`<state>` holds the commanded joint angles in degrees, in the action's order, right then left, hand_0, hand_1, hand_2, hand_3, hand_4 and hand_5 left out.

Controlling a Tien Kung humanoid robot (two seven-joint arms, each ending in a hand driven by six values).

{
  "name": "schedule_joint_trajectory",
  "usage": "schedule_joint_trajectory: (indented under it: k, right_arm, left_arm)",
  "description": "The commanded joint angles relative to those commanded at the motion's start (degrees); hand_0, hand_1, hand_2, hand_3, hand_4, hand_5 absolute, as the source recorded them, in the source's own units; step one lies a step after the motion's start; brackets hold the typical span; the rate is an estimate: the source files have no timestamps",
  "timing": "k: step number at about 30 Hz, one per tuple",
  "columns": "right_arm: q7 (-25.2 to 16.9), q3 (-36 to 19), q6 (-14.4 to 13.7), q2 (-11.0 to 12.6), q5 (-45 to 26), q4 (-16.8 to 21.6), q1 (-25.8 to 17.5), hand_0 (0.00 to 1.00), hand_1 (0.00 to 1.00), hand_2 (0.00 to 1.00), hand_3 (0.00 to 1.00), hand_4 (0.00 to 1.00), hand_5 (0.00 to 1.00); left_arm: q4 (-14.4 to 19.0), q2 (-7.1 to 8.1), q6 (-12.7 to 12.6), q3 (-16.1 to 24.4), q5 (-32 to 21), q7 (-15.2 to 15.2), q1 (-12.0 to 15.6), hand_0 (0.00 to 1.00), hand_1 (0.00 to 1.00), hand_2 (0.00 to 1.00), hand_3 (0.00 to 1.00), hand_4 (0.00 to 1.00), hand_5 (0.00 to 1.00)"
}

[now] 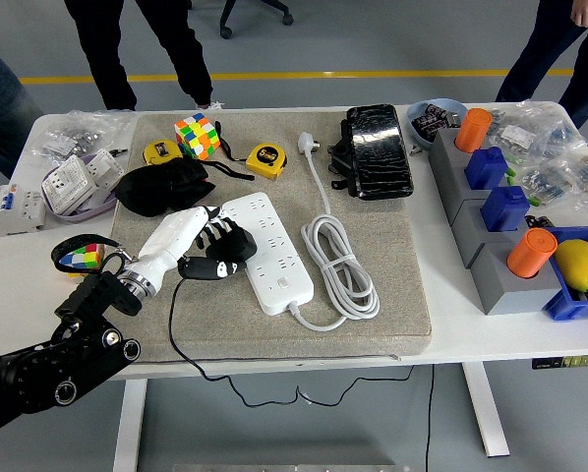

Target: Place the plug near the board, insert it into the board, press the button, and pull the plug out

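A white power strip point(271, 252) lies at an angle on the grey mat point(373, 324), with its own white cable point(339, 265) coiled to its right. My left hand point(215, 241), white with black fingers, reaches in from the lower left and is shut on a black plug point(233, 250). The plug sits at the strip's left edge, over its middle sockets; I cannot tell whether its pins are in. Its thin black cord point(173, 320) trails down off the table's near edge. The right hand is out of the picture.
A black pouch point(163, 185), a colour cube point(197, 136) and two yellow tape measures point(265, 160) lie behind the hand. A black bag point(378, 149) sits at the back middle. A grey rack point(491, 265) with orange and blue parts stands right. People stand at the far side.
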<state>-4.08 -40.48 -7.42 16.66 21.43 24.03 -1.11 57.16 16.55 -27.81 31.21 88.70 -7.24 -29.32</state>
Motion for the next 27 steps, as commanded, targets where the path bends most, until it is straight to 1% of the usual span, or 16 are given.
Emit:
schedule_joint_trajectory:
  k: [5, 6, 11, 12, 23, 24, 27]
  right_arm:
    - [0.0, 0.0, 0.0, 0.0, 0.1, 0.0, 0.0, 0.568, 0.647, 0.627, 0.537, 0.918, 0.475]
    - [0.0, 0.0, 0.0, 0.0, 0.1, 0.0, 0.0, 0.569, 0.648, 0.628, 0.537, 0.918, 0.476]
    - [0.0, 0.1, 0.0, 0.1, 0.1, 0.0, -0.1, 0.569, 0.648, 0.628, 0.537, 0.918, 0.476]
    - [0.0, 0.0, 0.0, 0.1, 0.1, 0.0, 0.0, 0.568, 0.648, 0.628, 0.538, 0.919, 0.477]
    - [0.0, -0.1, 0.0, 0.0, 0.1, 0.0, 0.0, 0.568, 0.648, 0.628, 0.538, 0.919, 0.477]
    - [0.0, 0.0, 0.0, 0.0, 0.1, 0.0, 0.0, 0.569, 0.648, 0.629, 0.539, 0.92, 0.477]
    - [0.0, 0.0, 0.0, 0.0, 0.1, 0.0, 0.0, 0.569, 0.648, 0.629, 0.539, 0.92, 0.477]
  left_arm:
    - [-0.1, 0.02, 0.2, 0.3, 0.1, 0.3, 0.1, 0.288, 0.439, 0.465, 0.552, 0.816, 0.002]
    - [0.0, 0.02, 0.4, 0.4, 0.2, 0.3, 0.1, 0.282, 0.462, 0.511, 0.553, 0.954, 0.072]
    - [0.1, 0.03, 0.8, 0.6, 0.8, 0.7, 0.2, 0.282, 0.462, 0.511, 0.553, 0.954, 0.072]
    - [0.1, 0.04, 0.9, 0.6, 0.9, 0.7, 0.2, 0.275, 0.466, 0.51, 0.55, 0.998, 0.13]
    - [0.2, 0.21, 1.6, 0.9, 1.7, 0.6, 0.2, 0.276, 0.478, 0.514, 0.551, 0.998, 0.147]
    - [0.2, 0.22, 1.7, 0.9, 1.7, 0.6, 0.2, 0.287, 0.501, 0.519, 0.557, 0.998, 0.182]
    - [0.2, 0.24, 1.5, 1.1, 1.9, 0.8, 0.3, 0.287, 0.501, 0.519, 0.557, 0.998, 0.182]
